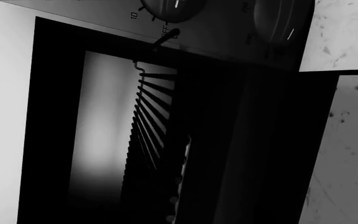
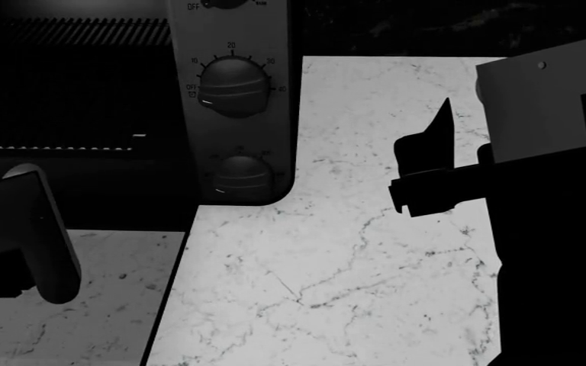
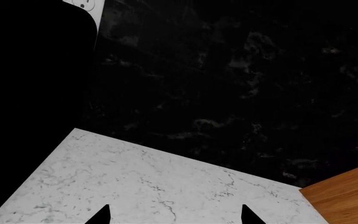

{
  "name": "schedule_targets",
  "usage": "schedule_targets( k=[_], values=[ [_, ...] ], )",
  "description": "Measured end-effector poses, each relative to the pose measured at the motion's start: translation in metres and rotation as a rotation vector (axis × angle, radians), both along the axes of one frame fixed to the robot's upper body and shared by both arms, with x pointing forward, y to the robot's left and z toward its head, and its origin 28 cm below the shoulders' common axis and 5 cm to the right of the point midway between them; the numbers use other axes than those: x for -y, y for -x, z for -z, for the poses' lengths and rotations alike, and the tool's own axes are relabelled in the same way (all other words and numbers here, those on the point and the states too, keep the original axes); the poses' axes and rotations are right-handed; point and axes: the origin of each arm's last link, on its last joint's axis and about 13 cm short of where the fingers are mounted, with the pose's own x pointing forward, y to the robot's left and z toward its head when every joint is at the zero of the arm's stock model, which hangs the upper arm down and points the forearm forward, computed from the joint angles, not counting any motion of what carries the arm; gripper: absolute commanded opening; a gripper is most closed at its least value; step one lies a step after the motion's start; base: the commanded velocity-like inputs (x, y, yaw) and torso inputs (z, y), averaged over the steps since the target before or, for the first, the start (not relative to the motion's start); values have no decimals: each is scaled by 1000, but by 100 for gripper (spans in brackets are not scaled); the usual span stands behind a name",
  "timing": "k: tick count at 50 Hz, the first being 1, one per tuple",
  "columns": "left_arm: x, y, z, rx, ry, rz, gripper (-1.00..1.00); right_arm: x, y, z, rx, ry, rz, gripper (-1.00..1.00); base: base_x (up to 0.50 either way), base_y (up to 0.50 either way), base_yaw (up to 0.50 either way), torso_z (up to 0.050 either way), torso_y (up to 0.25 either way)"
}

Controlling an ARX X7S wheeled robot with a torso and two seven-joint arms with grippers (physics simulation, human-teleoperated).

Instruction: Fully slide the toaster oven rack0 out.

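Hovering low before the toaster oven [image 2: 120, 99], the left gripper [image 2: 24, 236] faces its dark cavity, where the rack [image 1: 148, 126] sits ahead; its jaw spread cannot be told. Well right over the marble counter [image 2: 354, 267], the right gripper [image 3: 175, 217] holds nothing, tips apart

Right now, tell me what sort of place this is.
Most likely a kitchen: a toaster oven with round dials stands on a white marble countertop, backed by a dark stone wall.
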Motion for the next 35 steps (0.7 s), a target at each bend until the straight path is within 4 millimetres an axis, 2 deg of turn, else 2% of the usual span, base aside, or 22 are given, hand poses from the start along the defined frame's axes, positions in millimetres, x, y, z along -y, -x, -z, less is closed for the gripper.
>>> schedule_targets(
  k=[6,7,10,21,35],
  values=[
    [0,-6,4,-9,-11,-10,100,0,0,0,0,-1,1,100,0,0,0,0,0],
    [0,-7,5,-10,-13,-11,-100,0,0,0,0,-1,1,100,0,0,0,0,0],
    [0,-9,0,44,-23,-19,-100,1,0,1,0,-3,2,100,0,0,0,0,0],
    [0,-9,0,55,-32,-19,-100,1,0,2,0,-5,2,100,0,0,0,0,0],
    [-2,6,0,49,-13,-12,-100,1,1,2,2,-6,3,100,0,0,0,0,0]
  ],
)
